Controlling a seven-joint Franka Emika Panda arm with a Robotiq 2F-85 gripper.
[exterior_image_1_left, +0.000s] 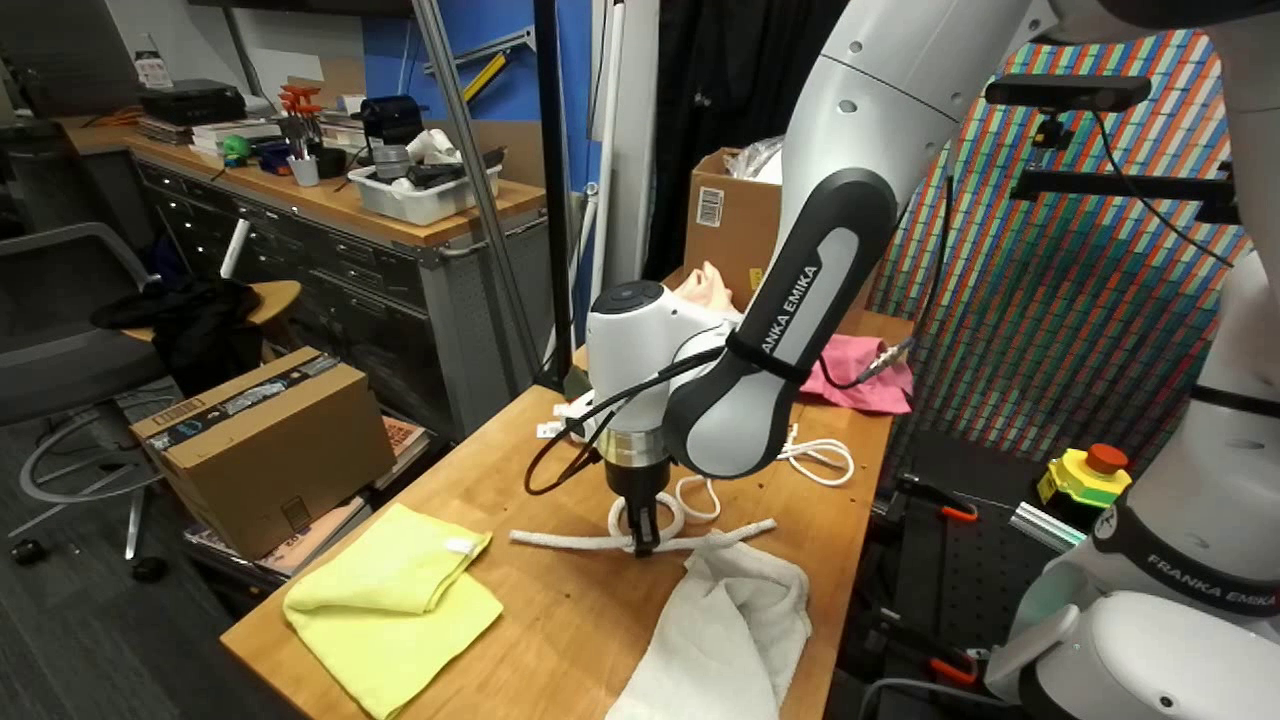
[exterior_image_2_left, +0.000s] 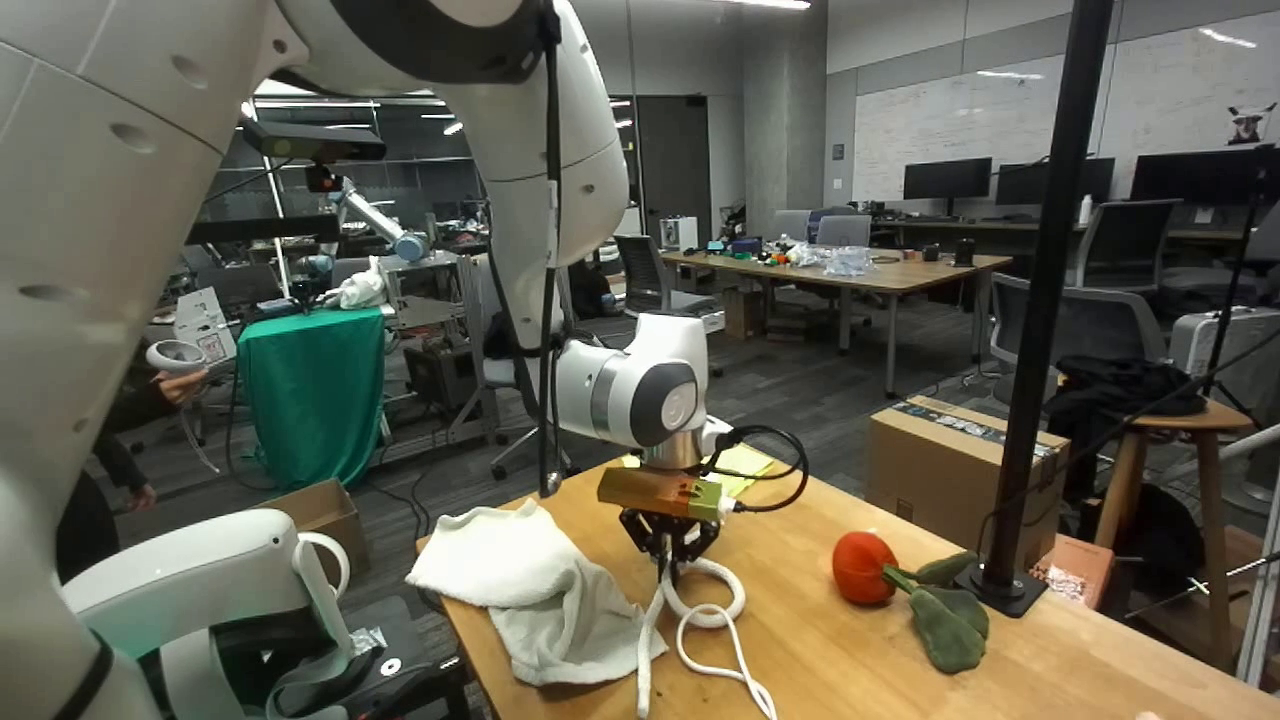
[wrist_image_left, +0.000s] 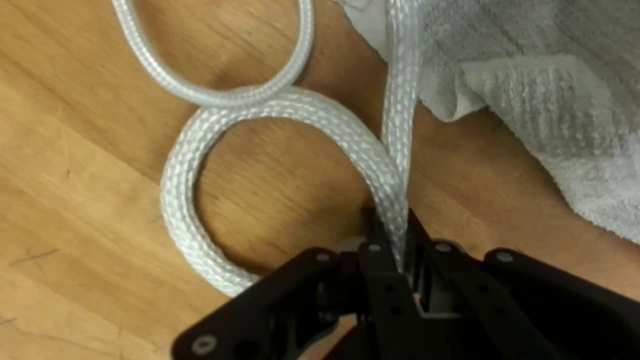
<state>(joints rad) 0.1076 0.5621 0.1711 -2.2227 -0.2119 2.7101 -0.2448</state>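
My gripper (wrist_image_left: 392, 225) points down close to the wooden table and is shut on a thick white braided rope (wrist_image_left: 175, 185). In the wrist view a straight strand and one side of a rope ring meet between the fingers. The fingertips are partly hidden by the rope. The gripper also shows in both exterior views (exterior_image_1_left: 643, 545) (exterior_image_2_left: 668, 570), with the rope (exterior_image_1_left: 560, 541) (exterior_image_2_left: 740, 590) around it. A thinner white cord (wrist_image_left: 200, 95) touches the ring. A white towel (exterior_image_1_left: 720, 630) lies beside the gripper and also shows in the wrist view (wrist_image_left: 540, 100).
A folded yellow cloth (exterior_image_1_left: 400, 600) lies on the table (exterior_image_1_left: 560, 610). A red plush (exterior_image_2_left: 865, 567) with green leaves lies near a black pole (exterior_image_2_left: 1040, 300). A pink cloth (exterior_image_1_left: 870, 375) and a cardboard box (exterior_image_1_left: 715, 220) are at the table's far end. A red stop button (exterior_image_1_left: 1105, 460) is near the robot base.
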